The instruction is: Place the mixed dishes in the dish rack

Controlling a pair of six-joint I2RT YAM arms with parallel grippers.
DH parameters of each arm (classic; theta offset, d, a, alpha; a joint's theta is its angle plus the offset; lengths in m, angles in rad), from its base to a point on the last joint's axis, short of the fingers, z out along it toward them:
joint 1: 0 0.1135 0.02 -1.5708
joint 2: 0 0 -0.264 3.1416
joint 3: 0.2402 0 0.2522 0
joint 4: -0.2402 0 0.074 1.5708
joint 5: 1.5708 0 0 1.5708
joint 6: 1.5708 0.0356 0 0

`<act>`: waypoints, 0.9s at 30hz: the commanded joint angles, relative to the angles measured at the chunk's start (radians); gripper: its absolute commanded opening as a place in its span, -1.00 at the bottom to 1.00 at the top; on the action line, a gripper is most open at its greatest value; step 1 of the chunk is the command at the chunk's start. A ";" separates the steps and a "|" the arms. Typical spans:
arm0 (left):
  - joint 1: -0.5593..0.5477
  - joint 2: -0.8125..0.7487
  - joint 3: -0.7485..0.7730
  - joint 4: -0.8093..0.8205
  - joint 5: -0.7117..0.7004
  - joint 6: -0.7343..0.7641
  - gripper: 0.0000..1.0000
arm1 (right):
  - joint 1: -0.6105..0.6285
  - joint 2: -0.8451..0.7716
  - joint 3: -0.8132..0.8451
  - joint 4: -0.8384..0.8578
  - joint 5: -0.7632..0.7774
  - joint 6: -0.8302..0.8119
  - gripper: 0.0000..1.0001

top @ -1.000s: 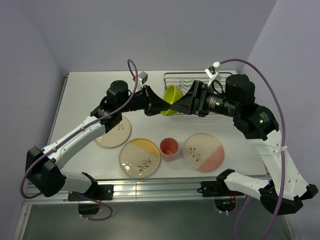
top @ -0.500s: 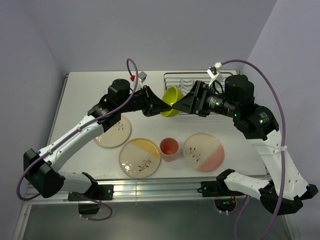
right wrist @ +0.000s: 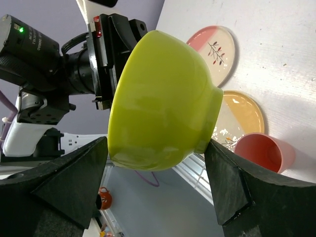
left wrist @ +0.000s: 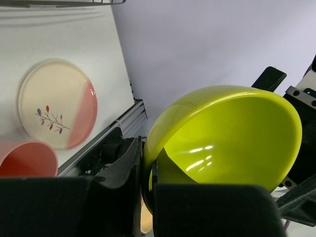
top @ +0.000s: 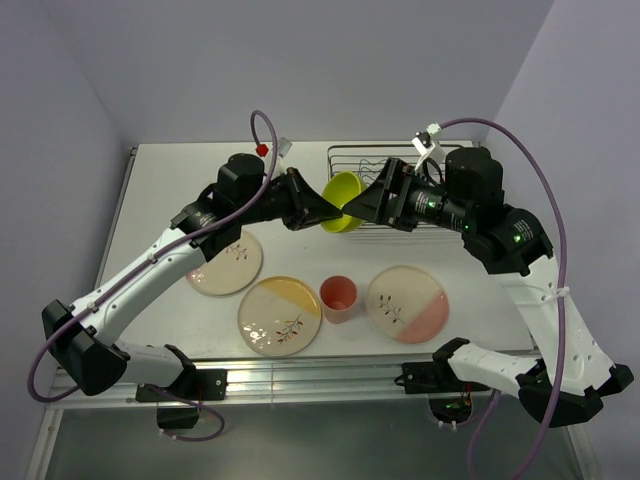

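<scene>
the small lime-green bowl (top: 343, 200) is up in the air, tipped on its side. it is shiny and smooth, with a little foot ring at the bottom. it sits right between the two grippers.

the left gripper (top: 320, 209) is closed tight on the bowl's rim, one finger inside and one outside. the right gripper (top: 364, 206) has its fingers wide apart, one on each side of the bowl's round body and very near it. i cannot tell if they squeeze it yet. it looks like the bowl is being passed from one arm to the other.

the grey wire dish rack (top: 350, 152) is just behind the right gripper. i see no dish in the part that shows.

so the job looks like it has only begun. down on the white table (top: 170, 180), below both grippers, wait the round pink cup (top: 339, 297), the cream plate with a pink part (top: 407, 304), the cream plate with a yellow part (top: 279, 315), and one more cream plate (top: 228, 268) under the left arm.
</scene>
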 commanded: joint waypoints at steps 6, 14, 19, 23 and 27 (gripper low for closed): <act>-0.017 0.025 0.075 -0.067 -0.035 0.081 -1.00 | -0.001 -0.004 0.012 0.096 0.005 -0.001 0.39; -0.017 0.030 0.069 -0.050 -0.008 0.080 -0.99 | -0.001 0.005 0.010 0.078 0.045 -0.017 -1.00; -0.016 0.026 0.053 -0.018 0.014 0.072 0.18 | -0.001 -0.003 0.002 0.087 0.068 -0.020 -1.00; -0.011 0.019 0.047 -0.019 0.006 0.072 0.86 | -0.003 0.011 0.011 0.061 0.088 -0.032 -1.00; 0.009 0.005 0.035 -0.030 -0.008 0.075 0.98 | -0.003 0.011 0.005 0.047 0.114 -0.033 -1.00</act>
